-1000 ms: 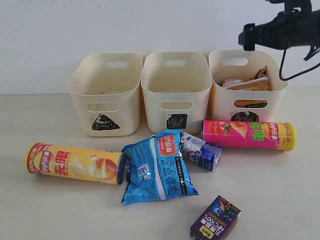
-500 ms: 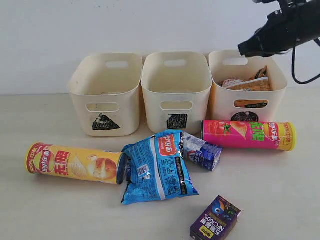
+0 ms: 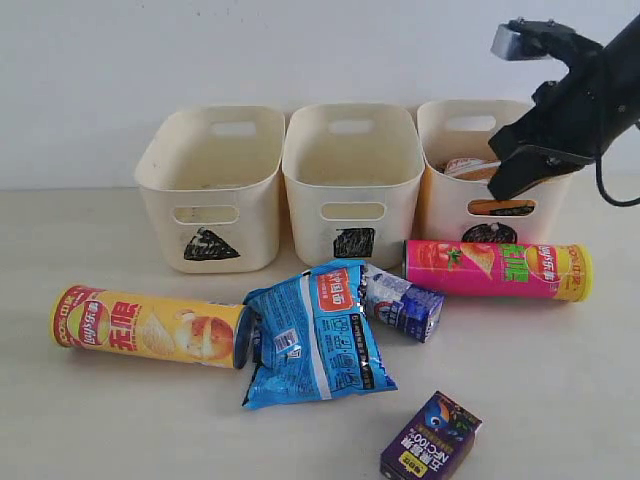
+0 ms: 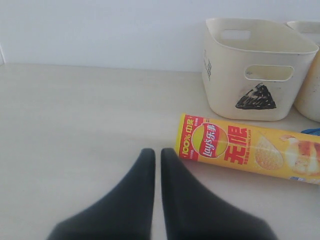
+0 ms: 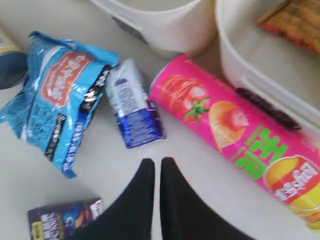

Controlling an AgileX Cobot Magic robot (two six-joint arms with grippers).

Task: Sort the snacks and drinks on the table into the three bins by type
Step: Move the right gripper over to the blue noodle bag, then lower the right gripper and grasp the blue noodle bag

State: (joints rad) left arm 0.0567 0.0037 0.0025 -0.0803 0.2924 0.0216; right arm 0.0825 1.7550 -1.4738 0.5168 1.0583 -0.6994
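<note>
The right claw [image 3: 508,180] has been lowered from the upper right to the front of the right-hand bin [image 3: 440,212], pressed together and empty, presumably for the white-and-blue drink carton lying in the centre.

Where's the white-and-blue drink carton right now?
In the exterior view, the white-and-blue carton lies mid-table between the blue noodle packet and the pink-and-green tube, in front of the square-marked bin.
</note>
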